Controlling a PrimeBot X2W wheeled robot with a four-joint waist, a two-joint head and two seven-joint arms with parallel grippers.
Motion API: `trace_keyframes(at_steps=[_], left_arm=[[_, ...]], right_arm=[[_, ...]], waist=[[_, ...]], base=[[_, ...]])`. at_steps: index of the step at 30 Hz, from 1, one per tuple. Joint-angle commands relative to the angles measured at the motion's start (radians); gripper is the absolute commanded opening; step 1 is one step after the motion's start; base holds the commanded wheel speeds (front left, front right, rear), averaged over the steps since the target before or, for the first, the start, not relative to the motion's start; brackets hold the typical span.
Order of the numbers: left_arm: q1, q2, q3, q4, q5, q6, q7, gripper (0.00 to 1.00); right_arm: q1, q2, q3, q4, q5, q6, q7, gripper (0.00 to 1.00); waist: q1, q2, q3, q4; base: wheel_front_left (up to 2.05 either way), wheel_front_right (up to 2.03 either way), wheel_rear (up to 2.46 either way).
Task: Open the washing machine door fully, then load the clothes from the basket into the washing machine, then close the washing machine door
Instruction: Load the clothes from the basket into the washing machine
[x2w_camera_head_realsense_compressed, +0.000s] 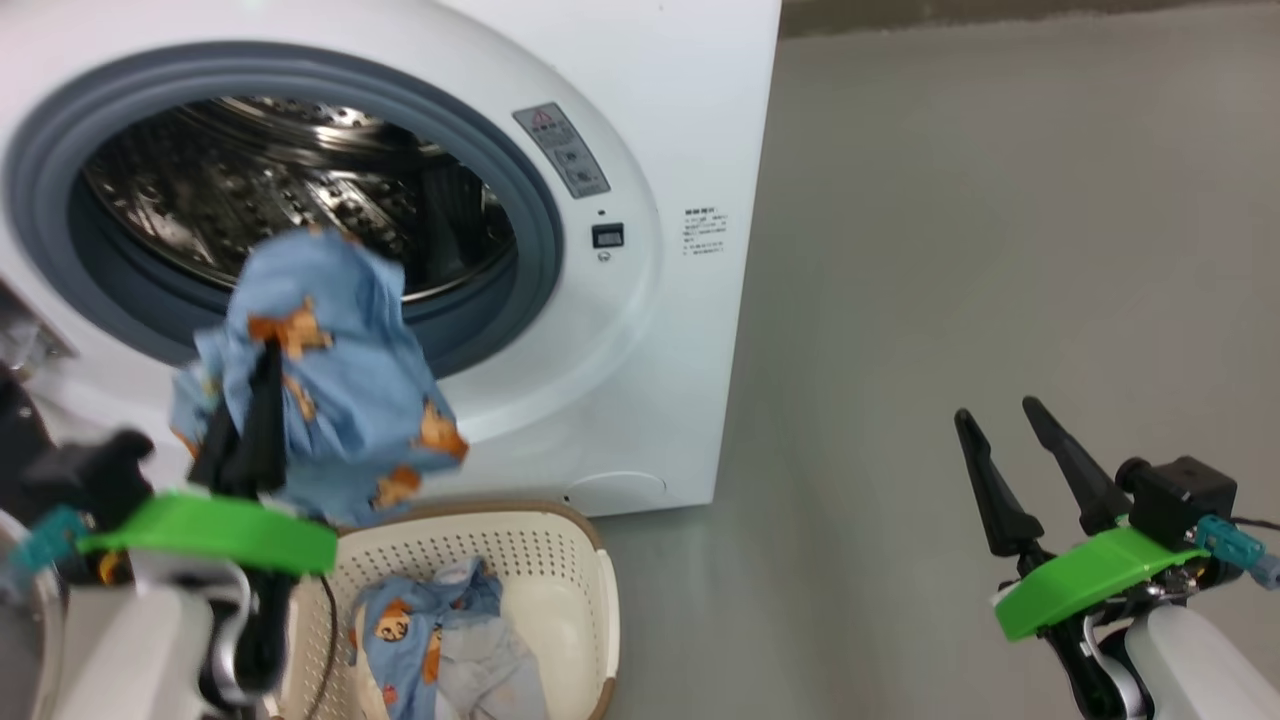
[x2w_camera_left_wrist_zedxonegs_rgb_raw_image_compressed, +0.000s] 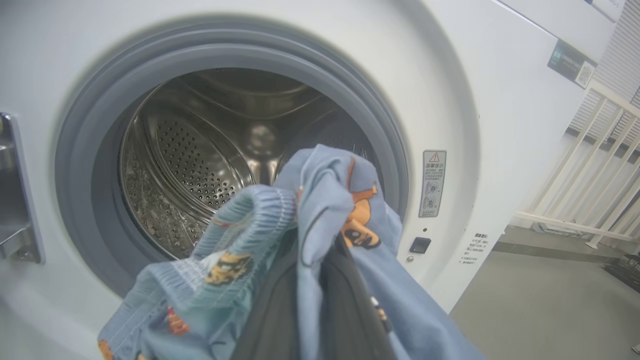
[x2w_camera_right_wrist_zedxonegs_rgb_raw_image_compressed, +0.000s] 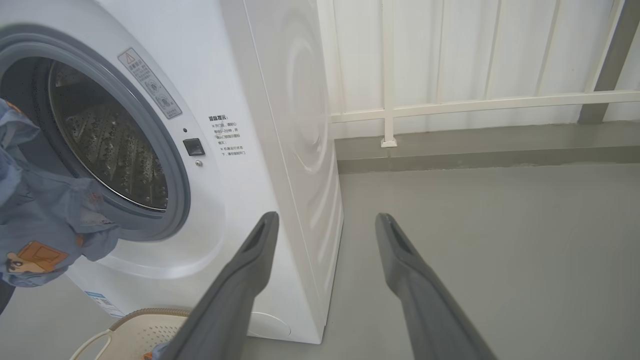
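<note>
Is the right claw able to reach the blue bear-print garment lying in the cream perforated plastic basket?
Probably yes: the right claw is open and empty, bare grey floor separates it from the basket, and the garment lies uncovered.

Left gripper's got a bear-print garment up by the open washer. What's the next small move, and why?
Probably ease the left gripper forward until the garment passes the gasket into the drum, and only then open. It is shut on the garment, which hangs outside the opening, above the basket; released here it would likely drop among the clothes there.
</note>
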Motion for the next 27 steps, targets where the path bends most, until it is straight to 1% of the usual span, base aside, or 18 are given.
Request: trace_keyframes(at_steps=[1, 4, 7, 9, 10, 15, 21, 27], left_arm=[[-0.065, 0.036, 0.041, -0.022, 0.015, 0.006, 0.002, 0.0], [-0.135, 0.051, 0.041, 0.011, 0.025, 0.005, 0.019, 0.0], [-0.212, 0.068, 0.04, 0.075, 0.036, -0.001, 0.033, 0.0], [-0.267, 0.076, 0.037, 0.135, 0.042, -0.008, 0.042, 0.0], [-0.351, 0.079, 0.041, 0.239, 0.037, -0.023, 0.053, 0.0], [-0.484, 0.105, 0.05, 0.411, 0.045, -0.046, 0.038, 0.0], [-0.65, 0.128, 0.034, 0.569, 0.067, -0.069, 0.037, 0.0], [-0.804, 0.157, 0.015, 0.672, 0.092, -0.088, 0.02, 0.0]], right_arm=[[-0.037, -0.01, 0.016, -0.029, -0.003, 0.004, -0.008, 1.0], [-0.051, -0.009, 0.017, -0.035, -0.009, 0.004, -0.008, 1.0], [-0.07, -0.009, 0.019, -0.042, -0.018, 0.004, -0.008, 1.0], [-0.083, -0.011, 0.02, -0.044, -0.023, 0.004, -0.008, 1.0], [-0.106, -0.01, 0.023, -0.052, -0.034, 0.004, -0.008, 1.0], [-0.143, 0.001, 0.028, -0.069, -0.048, 0.004, -0.008, 1.0], [-0.167, 0.021, 0.022, -0.089, -0.065, 0.004, -0.008, 1.0], [-0.197, 0.046, 0.017, -0.112, -0.088, 0.004, -0.008, 1.0]], waist=[[-0.0001, -0.0001, 0.026, -0.016], [-0.0001, -0.0001, 0.067, -0.031], [-0.0001, -0.0001, 0.117, -0.048], [-0.0001, -0.0001, 0.155, -0.058], [-0.0001, -0.0001, 0.21, -0.079], [-0.0001, -0.0001, 0.295, -0.129], [-0.0001, -0.0001, 0.416, -0.162], [-0.0001, -0.0001, 0.523, -0.192]], base=[[0.0, 0.0, 0.0], [0.0, 0.0, 0.0], [0.0, 0.0, 0.0], [0.0, 0.0, 0.0], [0.0, 0.0, 0.0], [0.0, 0.0, 0.0], [0.0, 0.0, 0.0], [0.0, 0.0, 0.0]])
